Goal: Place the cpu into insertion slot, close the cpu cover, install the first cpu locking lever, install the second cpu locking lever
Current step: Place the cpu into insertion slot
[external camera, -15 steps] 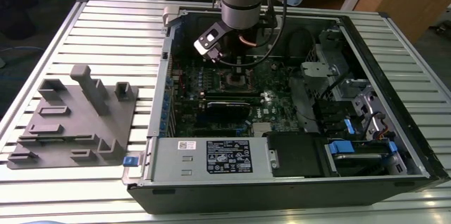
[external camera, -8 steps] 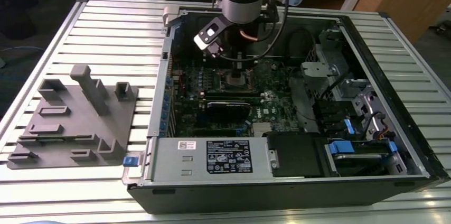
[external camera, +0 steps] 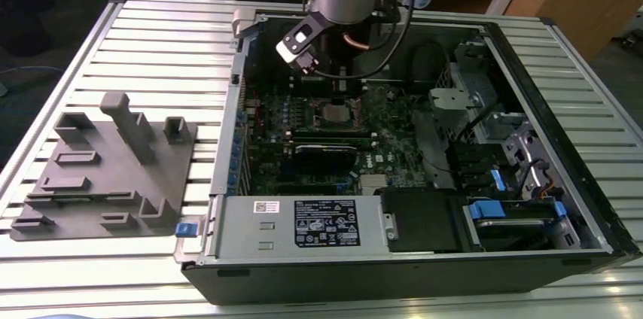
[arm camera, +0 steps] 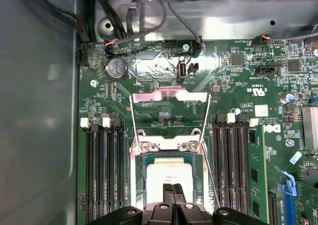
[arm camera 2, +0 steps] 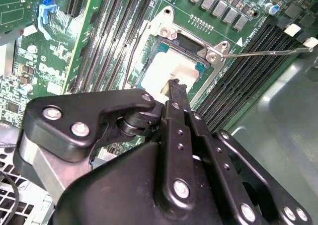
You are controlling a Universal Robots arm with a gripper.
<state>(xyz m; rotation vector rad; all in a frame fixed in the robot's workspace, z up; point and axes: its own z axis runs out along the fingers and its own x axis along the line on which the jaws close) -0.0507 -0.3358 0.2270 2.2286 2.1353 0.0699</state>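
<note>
Status of the gripper (arm camera: pixel 173 187): the two fingers are pressed together with no gap between them, tips on or just above the top of the cpu (arm camera: pixel 168 173). Neither wrist view settles whether they touch it. The cpu lies inside the slot (arm camera: pixel 144 170), mid-board between the two banks of memory sockets (arm camera: pixel 104 170) and well in from every edge of the board (arm camera: pixel 233 86). The cover (arm camera: pixel 169 93) stands swung open on its hinge side, clear of the cpu. One lever (arm camera 2: pixel 263 51) lies unlatched, a thin rod just beside the slot's rim.

Judged from this, the step in hand is the seating of the cpu; cover and levers are not yet done.

To do it well:

1. Apply no side load. The tips are narrow against the chip's broad top, so an off-centre push is likely to tip the cpu rather than seat it.
2. Confirm that the cpu lies flat, with an even margin to the slot's rim on every side you can see. The side under the fingers is hidden — do not assume it is down.
3. Use vertical motion only near the slot; a drag across the metal top could shift the cpu on its contacts.
4. Mind the open cover and the lever rod — both stand near the fingers.
</note>
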